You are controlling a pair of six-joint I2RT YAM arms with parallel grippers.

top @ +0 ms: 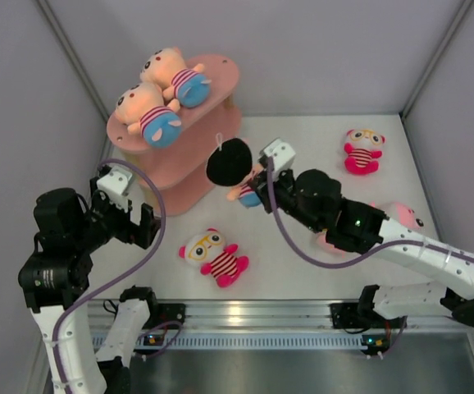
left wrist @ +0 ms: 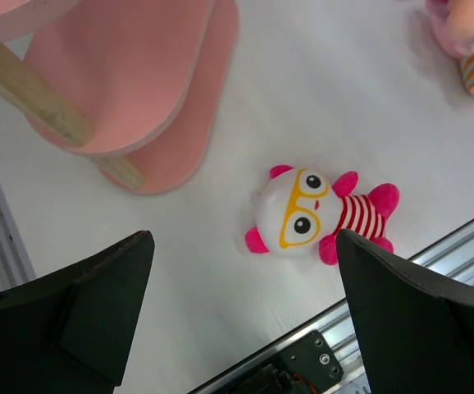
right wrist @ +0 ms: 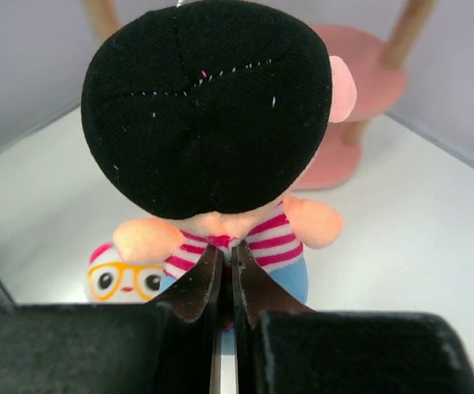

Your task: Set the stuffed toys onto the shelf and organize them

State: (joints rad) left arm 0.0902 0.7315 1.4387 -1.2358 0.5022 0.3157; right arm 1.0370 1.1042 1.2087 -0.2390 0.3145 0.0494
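Pink oval boards on pale wooden posts make the three-tier shelf (top: 189, 160) at the upper left of the top view, and two peach-headed plush dolls (top: 136, 103) in striped shirts lie on its top board. Just beside the middle board, the right gripper (top: 256, 187) holds a black-haired plush doll (top: 230, 164) in the air, while the left gripper (top: 143, 220) hangs near the shelf foot with nothing in it. A white-faced plush doll with yellow glasses (top: 212, 253) lies on the white table (top: 311, 139) between the arms, and a second such doll (top: 362, 150) lies well apart at the far right. From the left wrist, the left fingers (left wrist: 97, 304) stand wide apart above the table, with the glasses doll (left wrist: 315, 215) face up beyond them. From the right wrist, the right fingers (right wrist: 196, 287) are pressed together on the striped body, under the big black head (right wrist: 208, 107). I judge this toy light and soft. The round head would squash and slip, so the narrow body is the better place to pinch, and the heavy head may tip it over on a board.
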